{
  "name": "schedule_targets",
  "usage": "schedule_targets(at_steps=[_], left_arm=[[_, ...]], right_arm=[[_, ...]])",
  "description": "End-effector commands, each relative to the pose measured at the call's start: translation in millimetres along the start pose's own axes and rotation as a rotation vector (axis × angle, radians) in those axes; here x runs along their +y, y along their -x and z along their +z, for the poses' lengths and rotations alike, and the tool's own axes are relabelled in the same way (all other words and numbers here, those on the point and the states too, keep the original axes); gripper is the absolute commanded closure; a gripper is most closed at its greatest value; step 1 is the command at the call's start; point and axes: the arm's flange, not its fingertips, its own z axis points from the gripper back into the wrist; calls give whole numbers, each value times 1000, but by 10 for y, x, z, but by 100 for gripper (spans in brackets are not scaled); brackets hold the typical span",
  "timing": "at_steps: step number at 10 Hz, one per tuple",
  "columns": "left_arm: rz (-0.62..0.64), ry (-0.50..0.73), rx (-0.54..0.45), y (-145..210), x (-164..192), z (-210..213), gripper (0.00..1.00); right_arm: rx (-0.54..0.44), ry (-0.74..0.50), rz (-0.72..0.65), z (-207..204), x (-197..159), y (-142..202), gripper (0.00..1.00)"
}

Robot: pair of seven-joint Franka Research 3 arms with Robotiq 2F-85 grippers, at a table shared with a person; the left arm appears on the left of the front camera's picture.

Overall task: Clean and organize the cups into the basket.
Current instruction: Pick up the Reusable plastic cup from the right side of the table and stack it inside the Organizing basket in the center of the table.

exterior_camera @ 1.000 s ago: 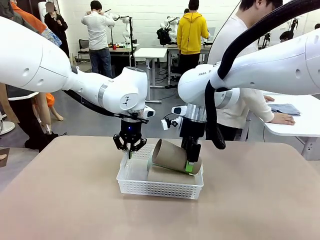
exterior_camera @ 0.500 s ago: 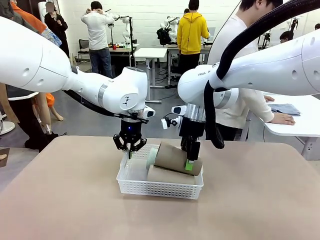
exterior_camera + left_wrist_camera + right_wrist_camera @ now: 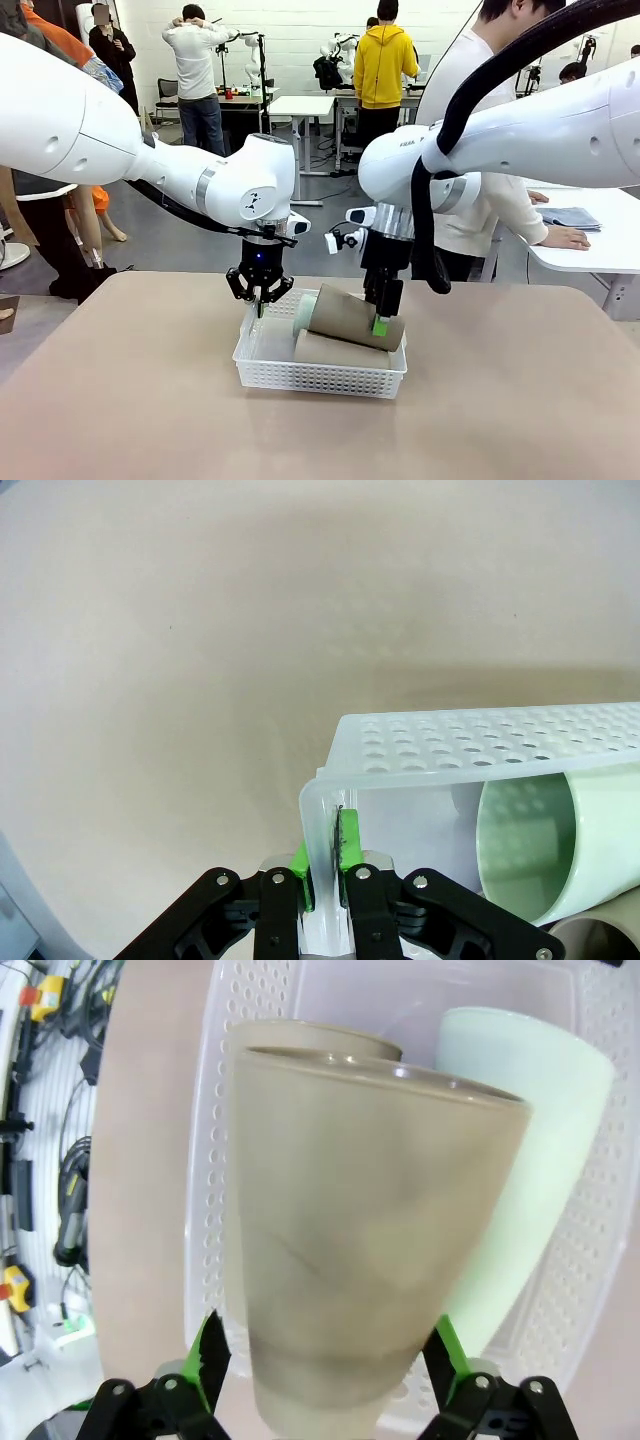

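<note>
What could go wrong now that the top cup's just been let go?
The top tan cup lies tilted across the cups beneath and could roll off the basket. The open right gripper straddles its narrow end and might drag it when lifting. The left gripper pinches the basket's rim; pulling could tip everything.

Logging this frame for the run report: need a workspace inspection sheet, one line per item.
Surface: tan table, bare around the basket.
Job's things: white basket holds tan cups and a mint cup, all lying on their sides.
Clutter: nothing seen.
Grippers: left pincer shut on the basket's rim; right pincer open, its pads either side of the top tan cup.
Cables: black hose along the right arm.
Surroundings: people and other tables behind.
</note>
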Motion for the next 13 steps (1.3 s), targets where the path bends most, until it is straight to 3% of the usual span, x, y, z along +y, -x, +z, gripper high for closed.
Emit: schedule_targets(at_steps=[1,4,6,9,13], left_arm=[[-3,-10,-8,-2,12,11,100],[-3,-10,-8,-2,12,11,100],[-3,-10,-8,-2,12,11,100],[-3,-10,-8,-2,12,11,100],[-3,-10,-8,-2,12,11,100]], right_arm=[[-115,73,9,385,350,301,0],[-387,203,36,1112,995,1137,0],[-554,257,55,1325,1376,1805,0],[-725,319,10,1110,1795,2720,0],[-976,416,-113,762,2024,3470,0]])
